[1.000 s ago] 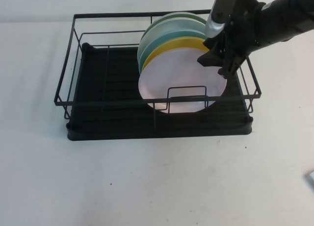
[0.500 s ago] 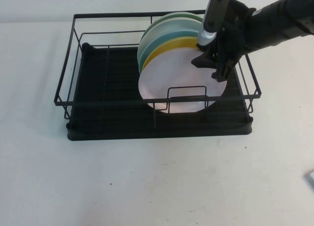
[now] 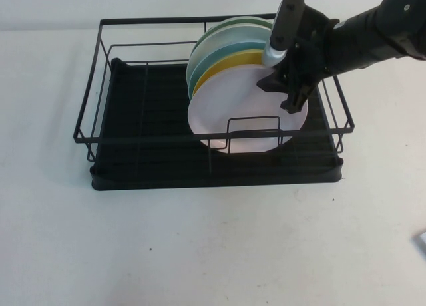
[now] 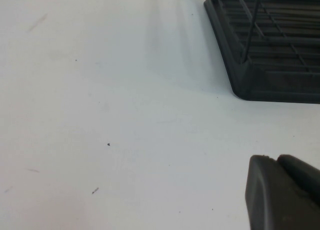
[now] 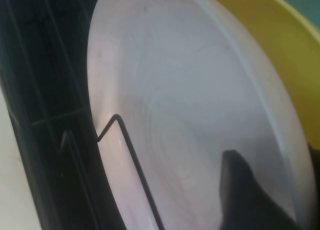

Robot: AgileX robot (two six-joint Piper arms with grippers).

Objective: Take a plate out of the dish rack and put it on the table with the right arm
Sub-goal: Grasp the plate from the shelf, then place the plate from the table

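Now at the grasp stage. Pink plate (image 3: 243, 113) upright in the dish rack (image 3: 200, 166), front of a stack, leaning on the yellow plate (image 3: 226, 63) behind it, with light blue (image 3: 213, 46) and green (image 3: 249, 21) plates further back. Plate bottom behind the low wire divider (image 3: 254, 123) at the rack's front rail.

Change over the last second: right gripper (image 3: 287, 93) shifted from just off the plate's right-hand rim inward and slightly down, now over the rim at the plate's upper right. Plate itself unmoved, not lifted. Judged as final closing-in before the pinch; lift-out not begun.

Right wrist view: one dark finger (image 5: 250, 195) lying across the pink plate's face (image 5: 175, 105), yellow plate's rim (image 5: 270, 50) just behind. Jaws appear spread astride the rim, one finger in front of the plate, the other hidden behind; no sign of a pinch.

Left gripper (image 4: 282, 192) parked low over the white surface (image 4: 100, 115), near a corner of the rack (image 4: 270, 55), well apart from the plates. Only a dark edge of it showing; jaws shut, empty.

No brand, label or writing legible anywhere.

Next, by judgement: close on the rim, lift clear of the divider wire, avoid dragging the yellow plate along.
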